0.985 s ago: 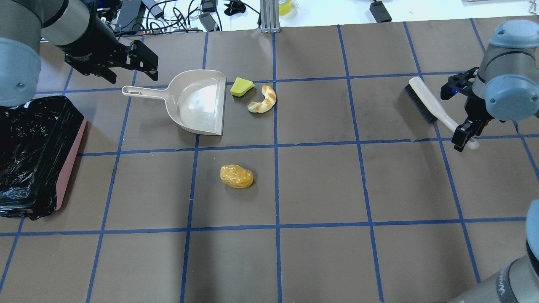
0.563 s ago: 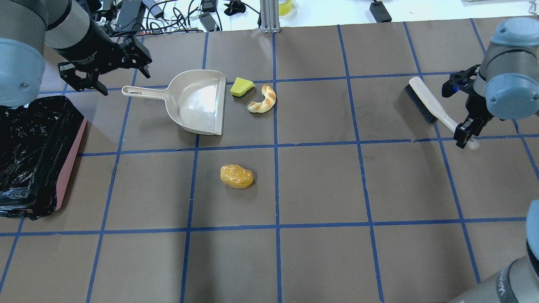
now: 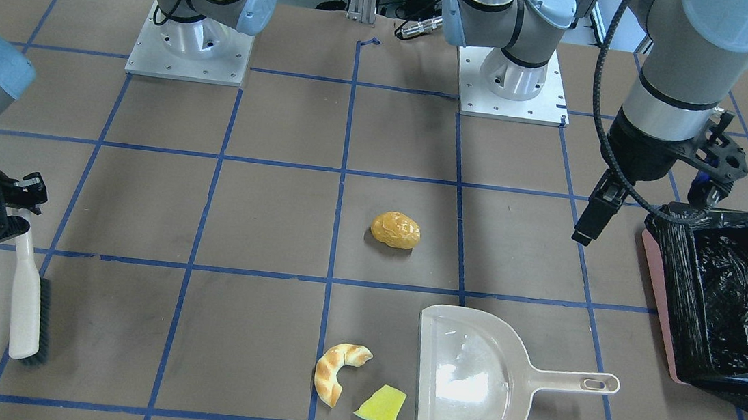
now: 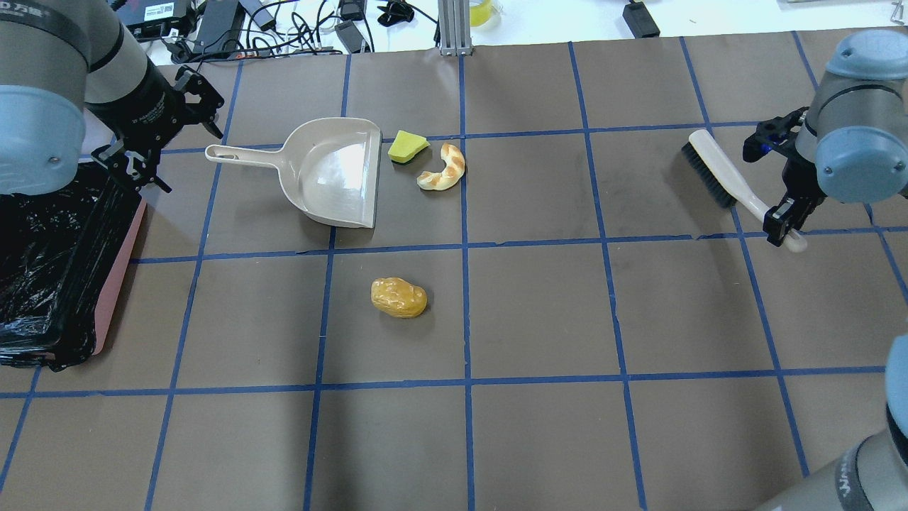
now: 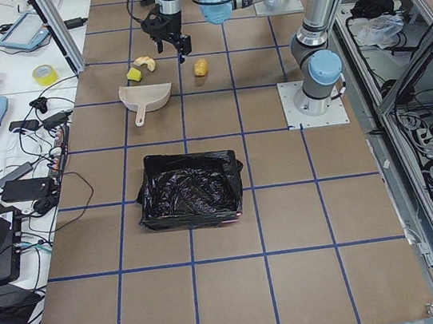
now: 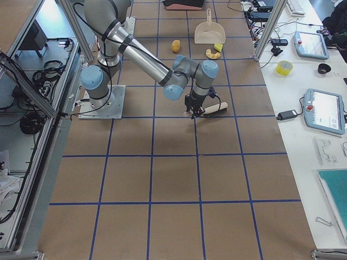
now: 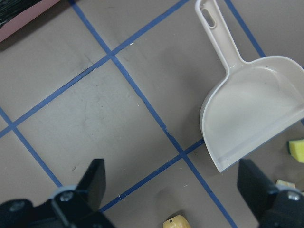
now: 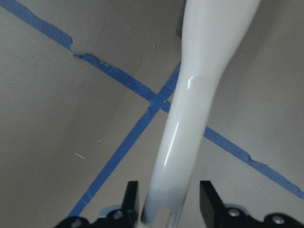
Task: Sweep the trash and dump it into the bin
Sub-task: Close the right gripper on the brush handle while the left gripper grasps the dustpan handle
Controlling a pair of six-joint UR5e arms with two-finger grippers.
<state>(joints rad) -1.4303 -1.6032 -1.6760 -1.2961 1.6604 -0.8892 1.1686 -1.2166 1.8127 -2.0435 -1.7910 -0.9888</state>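
1. The trash lies loose on the worktop [image 4: 539,312]. The yellow wedge [image 4: 407,146] sits just beside the open mouth of the dustpan [image 4: 333,174], and the curved croissant piece [image 4: 443,169] sits just beside the wedge, on the side away from the pan.
2. The bread roll [image 4: 399,297] lies alone, apart from the other two pieces and nearer the robot's side.
3. The dustpan rests flat with nothing in it. Its handle points toward the bin [image 4: 117,284].
4. The bin stands at the robot's left end of the worktop, well apart from all three pieces. Its black liner is crinkled over the pink wall.
5. The left hand [image 4: 191,160] hangs between the bin and the dustpan handle. Its fingers are spread wide and grasp nothing.
6. At the far right end the brush [image 4: 709,170] lies on the worktop, bristles to one side.
7. The right hand [image 4: 786,231] straddles the brush's handle near its tip, a finger close on each side. I cannot tell whether they press it.
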